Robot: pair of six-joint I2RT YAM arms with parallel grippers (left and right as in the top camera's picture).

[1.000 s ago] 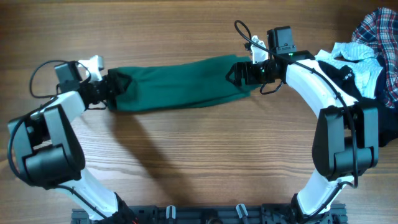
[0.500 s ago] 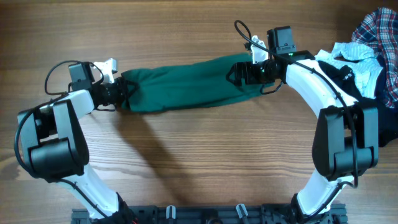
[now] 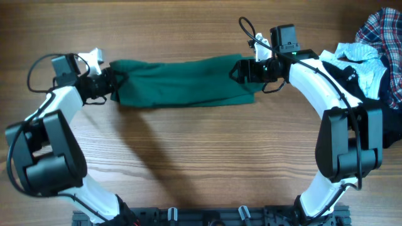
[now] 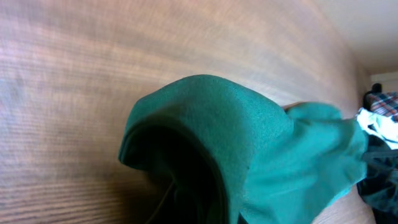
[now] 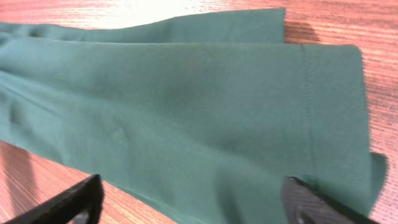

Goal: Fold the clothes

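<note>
left end effector point(image 3: 112, 86) clamped on green garment point(image 3: 182, 81) end | right end effector point(image 3: 242, 70) spread wide over other end

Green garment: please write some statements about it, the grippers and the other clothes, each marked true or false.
1. The green garment lies stretched between both grippers. True.
2. The left gripper is open over bare wood. False: it is shut on the garment's left end.
3. The right gripper has its jaws apart at the garment's right end. True.
4. The plaid shirt lies beside the left gripper. False: it lies at the far right of the overhead view.
</note>
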